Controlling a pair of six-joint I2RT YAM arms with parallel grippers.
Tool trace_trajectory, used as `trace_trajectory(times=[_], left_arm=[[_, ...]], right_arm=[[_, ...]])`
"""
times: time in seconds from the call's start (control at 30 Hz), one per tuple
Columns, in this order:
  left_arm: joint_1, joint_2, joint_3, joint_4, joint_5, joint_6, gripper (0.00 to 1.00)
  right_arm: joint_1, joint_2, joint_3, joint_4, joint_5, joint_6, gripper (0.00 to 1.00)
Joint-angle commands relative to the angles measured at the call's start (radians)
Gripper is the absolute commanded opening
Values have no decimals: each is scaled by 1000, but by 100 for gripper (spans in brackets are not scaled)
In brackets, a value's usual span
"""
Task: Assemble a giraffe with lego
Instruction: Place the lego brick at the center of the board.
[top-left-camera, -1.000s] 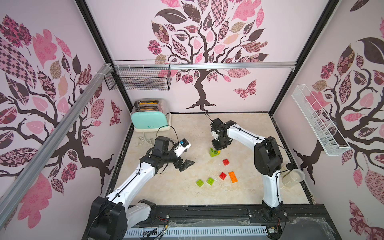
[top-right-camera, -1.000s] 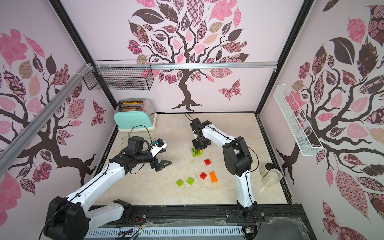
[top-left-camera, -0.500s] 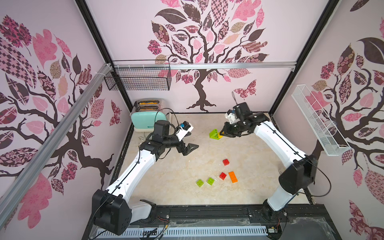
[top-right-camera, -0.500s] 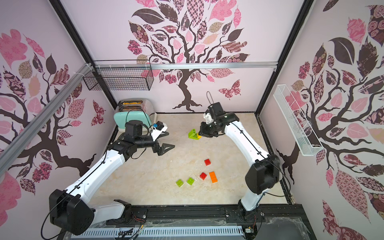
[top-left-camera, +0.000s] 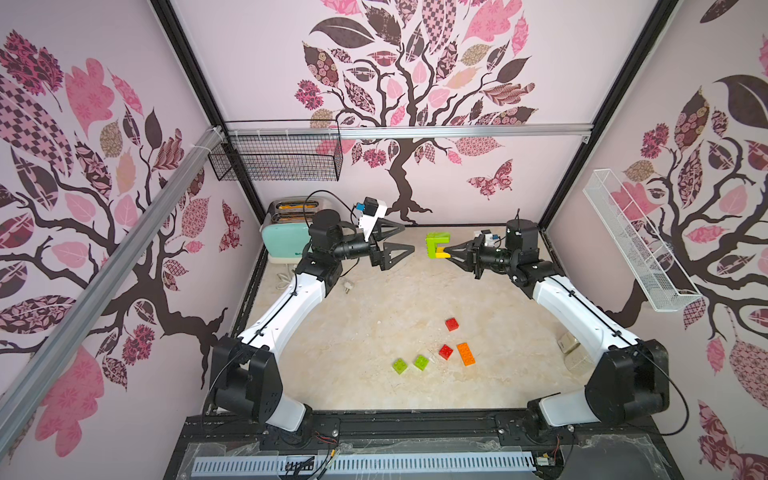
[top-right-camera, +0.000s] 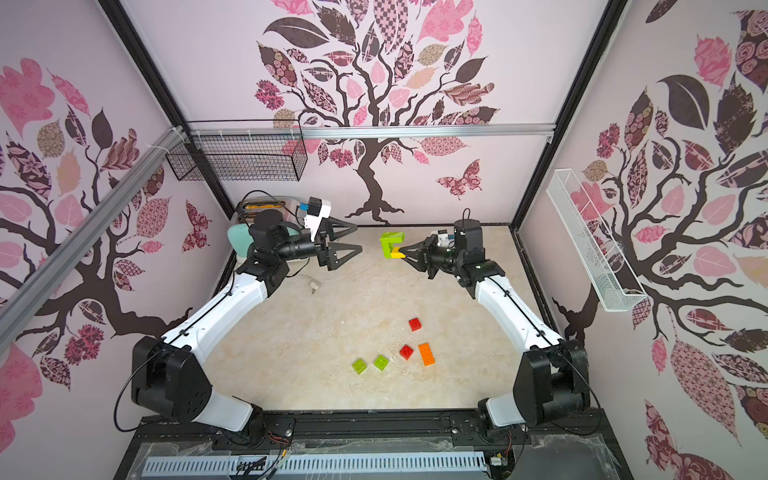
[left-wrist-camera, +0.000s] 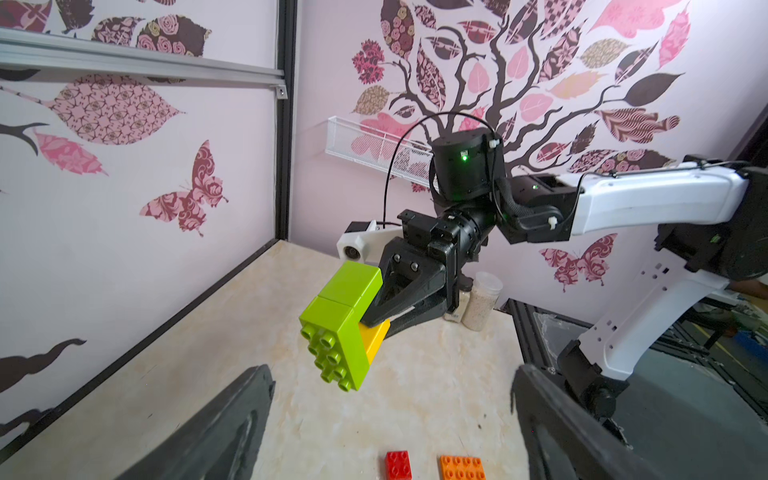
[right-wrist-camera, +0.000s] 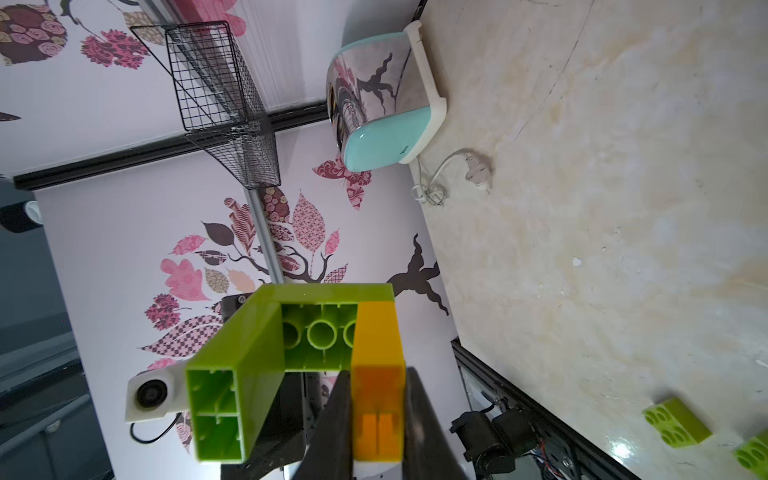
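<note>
Holding the giraffe (top-left-camera: 433, 246) up in the air over the far desk (top-left-camera: 374, 299), pinched only at its yellow brick (right-wrist-camera: 376, 332) by the right fingers (right-wrist-camera: 338, 419), with the left fingers (left-wrist-camera: 216, 432) spread wide and empty near its left. Could easily twist or snap apart at that yellow joint if grabbed off-centre. Can't read the toaster (top-left-camera: 286, 239) label, too small.

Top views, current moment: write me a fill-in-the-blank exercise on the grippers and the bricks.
1. The right gripper is shut on the small ____ brick at one end of the joined chunky plastic brick piece.
2. The left gripper faces that piece with its jaws ____.
3. On the beige tabletop lie one long orange studded brick, two small lime-green studded bricks and ____ small red studded bricks.
Missing words: yellow; open; two.
</note>
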Motion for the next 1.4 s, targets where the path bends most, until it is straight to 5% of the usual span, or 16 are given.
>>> trace_trajectory(times=[0.0,0.43,0.77,1.27,1.37], left_arm=[[4,26,39,159,46,-104,95],[-8,127,119,159,85,-149,97],[-66,160,174,110,103,-131,88],[-86,178,186,107,116,-156,54],[-90,176,185,107,124,-151,40]], right_arm=[[0,-82,-26,255,-28,259,0],[23,-127,4,249,-89,265,0],[46,-144,-3,245,-98,252,0],[63,-142,-7,263,-99,258,0],[63,-132,-2,271,-108,260,0]])
